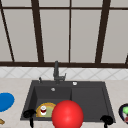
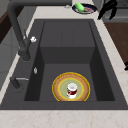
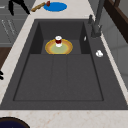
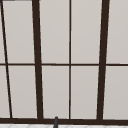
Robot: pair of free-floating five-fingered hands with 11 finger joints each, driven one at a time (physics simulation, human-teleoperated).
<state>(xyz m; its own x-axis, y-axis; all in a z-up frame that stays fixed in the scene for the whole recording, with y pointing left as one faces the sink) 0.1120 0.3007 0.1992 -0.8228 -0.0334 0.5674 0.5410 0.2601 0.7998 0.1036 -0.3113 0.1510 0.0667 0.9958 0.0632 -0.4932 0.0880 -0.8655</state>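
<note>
My left hand [image 1: 29, 114] hovers at the sink's front left corner, fingers hanging straight down, holding nothing. In the right side view the left hand [image 3: 17, 5] is over the counter edge near a blue plate [image 3: 55, 6]. My right hand [image 1: 107, 119] hovers at the front right corner, open and empty. Seen from the left side, the right hand [image 2: 108, 9] is beside a dark bowl [image 2: 86, 10]. In the left basin a yellow-rimmed plate [image 2: 56, 85] carries a small red and white cup [image 2: 72, 90]. A big red ball [image 1: 67, 115] shows at the front middle.
The dark sink [image 1: 87, 100] has a flat drainer on its right half. A dark faucet [image 1: 56, 71] stands behind it. A wooden tool with a red tip [image 3: 40, 6] lies beside the blue plate [image 1: 5, 101]. The dark bowl [image 1: 123, 112] holds a green item [image 2: 79, 6].
</note>
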